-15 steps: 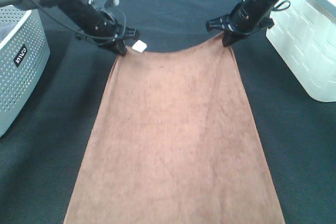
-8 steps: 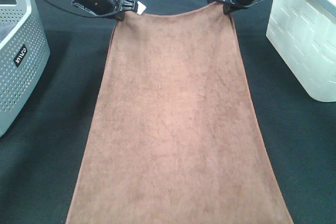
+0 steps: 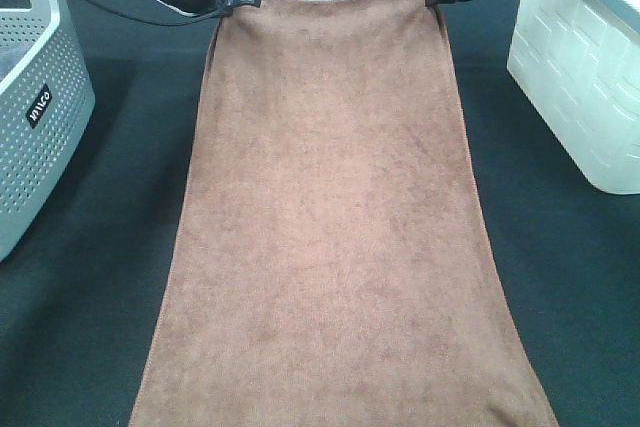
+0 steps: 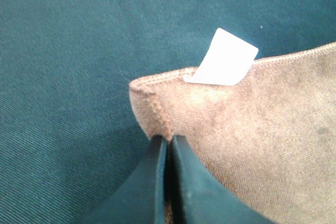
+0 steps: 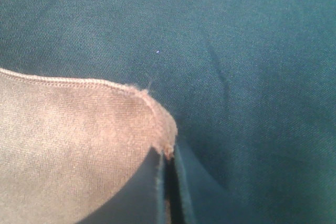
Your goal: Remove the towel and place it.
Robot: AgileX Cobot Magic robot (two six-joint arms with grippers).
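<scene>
A black table cloth (image 3: pixel 90 277) covers the whole work surface, with a grey perforated basket (image 3: pixel 35 117) at the left edge and a white plastic bin (image 3: pixel 580 77) at the right. The towel (image 3: pixel 330 227) hangs stretched between the arms, lengthwise down the middle. The left gripper (image 4: pixel 169 148) is clamped on one far corner, the right gripper (image 5: pixel 167 161) on the other. Only the left wrist view shows the white tag (image 4: pixel 224 59) up close, standing off the stitched hem.
</scene>
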